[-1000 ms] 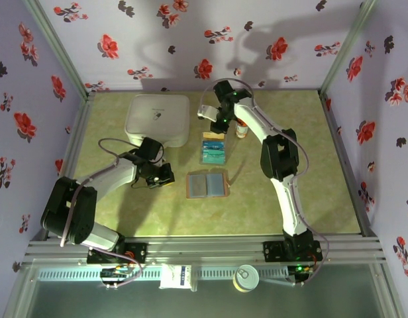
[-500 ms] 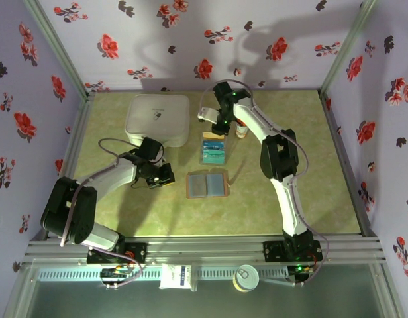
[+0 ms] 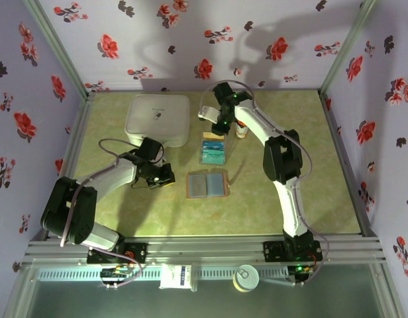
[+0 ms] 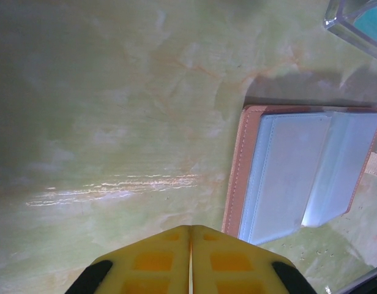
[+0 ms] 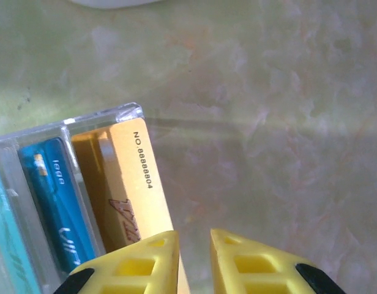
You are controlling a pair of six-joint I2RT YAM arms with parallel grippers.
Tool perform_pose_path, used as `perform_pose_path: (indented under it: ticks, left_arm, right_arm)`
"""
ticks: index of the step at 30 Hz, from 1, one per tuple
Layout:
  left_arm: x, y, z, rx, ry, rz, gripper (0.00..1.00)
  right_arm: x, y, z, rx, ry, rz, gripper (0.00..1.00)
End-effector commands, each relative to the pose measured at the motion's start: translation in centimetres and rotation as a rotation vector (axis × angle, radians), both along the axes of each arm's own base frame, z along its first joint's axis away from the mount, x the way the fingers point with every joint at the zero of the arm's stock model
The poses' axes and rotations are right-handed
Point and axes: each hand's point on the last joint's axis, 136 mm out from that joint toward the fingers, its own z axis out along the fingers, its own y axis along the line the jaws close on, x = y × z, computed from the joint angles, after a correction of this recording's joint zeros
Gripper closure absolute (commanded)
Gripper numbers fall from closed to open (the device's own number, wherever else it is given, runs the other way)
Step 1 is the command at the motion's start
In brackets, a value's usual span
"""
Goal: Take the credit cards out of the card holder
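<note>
The left pincer [image 4: 190, 244], fingers pressed together on nothing, hangs over the counter [image 4: 115, 122]. The open card holder [image 4: 305, 177] lies flat just to its right. The right pincer [image 5: 193, 245] stands narrowly apart and empty. A yellow card [image 5: 136, 184] and a blue card [image 5: 57, 196] sit in the clear tray [image 5: 84, 122] at its left.

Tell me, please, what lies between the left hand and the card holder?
Just bare tabletop, seen in the top external view, separates the left hand from the card holder.
</note>
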Motion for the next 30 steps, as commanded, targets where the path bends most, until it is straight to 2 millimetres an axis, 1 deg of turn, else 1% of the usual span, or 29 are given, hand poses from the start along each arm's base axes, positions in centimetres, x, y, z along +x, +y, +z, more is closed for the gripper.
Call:
perform_pose_path:
  ticks: [1,4,6,8,13,16,19,21,25,30]
  left_arm:
    - [0.6,-0.5,0.9,-0.034,-0.019,-0.011,0.92]
    - [1.0,-1.3,1.1,-0.066,-0.024,-0.014,0.92]
    - [1.1,-1.8,1.1,-0.080,-0.024,-0.019,0.91]
    - [1.1,-2.5,1.1,-0.088,-0.023,-0.032,0.92]
    - [0.7,-4.7,0.8,-0.100,-0.017,-0.078,0.93]
    - [0.2,-5.7,-0.1,-0.074,0.001,-0.102,0.95]
    - [-0.1,-6.5,-0.9,-0.051,0.015,-0.118,0.97]
    - [-0.3,-7.0,-1.3,-0.026,0.020,-0.135,0.98]
    - [-0.7,-7.2,-2.0,0.043,0.032,-0.152,0.99]
    - [-1.5,-6.6,-3.2,0.102,0.046,-0.163,1.00]
  right_arm:
    - [-0.3,1.1,4.5,0.101,-0.070,-0.129,0.78]
    - [-2.1,1.5,5.5,0.151,-0.060,-0.213,0.76]
    - [-3.1,1.6,6.4,0.199,-0.059,-0.303,0.76]
    - [-4.4,1.6,6.9,0.268,-0.027,-0.406,0.75]
    - [-7.8,0.5,7.4,0.417,0.050,-0.651,0.74]
    - [-9.7,-0.2,7.1,0.497,0.126,-0.786,0.75]
    - [-11.8,-0.4,7.0,0.572,0.207,-0.867,0.79]
    - [-13.3,-0.7,6.3,0.599,0.260,-0.930,0.81]
    - [-15.7,-1.5,4.9,0.617,0.336,-0.996,0.84]
    - [-17.4,-2.6,4.1,0.606,0.366,-1.039,0.84]
